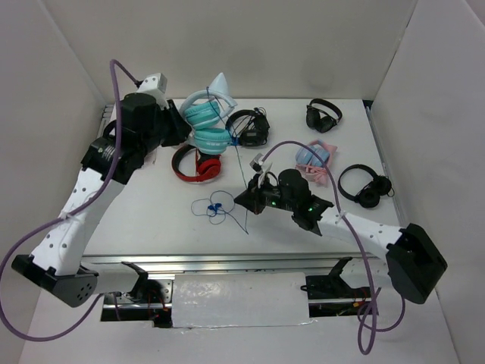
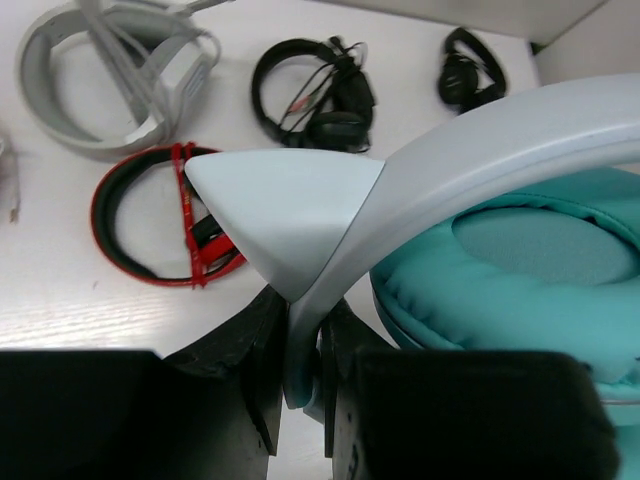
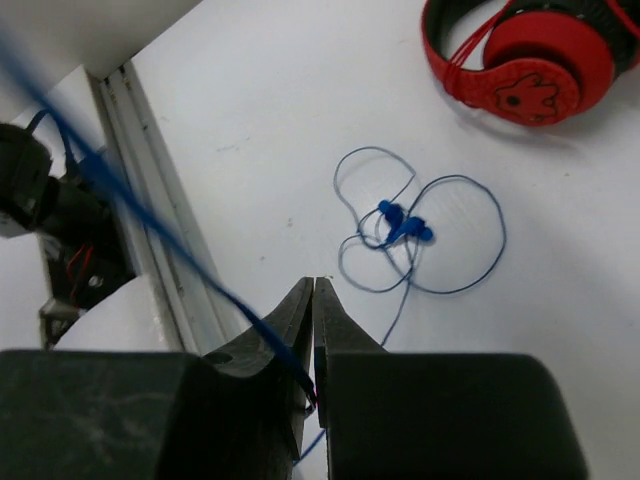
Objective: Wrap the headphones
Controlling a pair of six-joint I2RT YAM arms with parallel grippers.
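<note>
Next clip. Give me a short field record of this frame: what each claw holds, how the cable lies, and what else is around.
left claw: shut on the white band of the teal headphones, apparently lifted off the table
right claw: shut on the blue cable
cable run: stretched from the headphones down to the right claw; the free end lies in loose loops on the table
turns wrapped: cannot tell
others lying nearby: red-and-black headphones, pale blue-and-pink headphones, three black headphones
</note>
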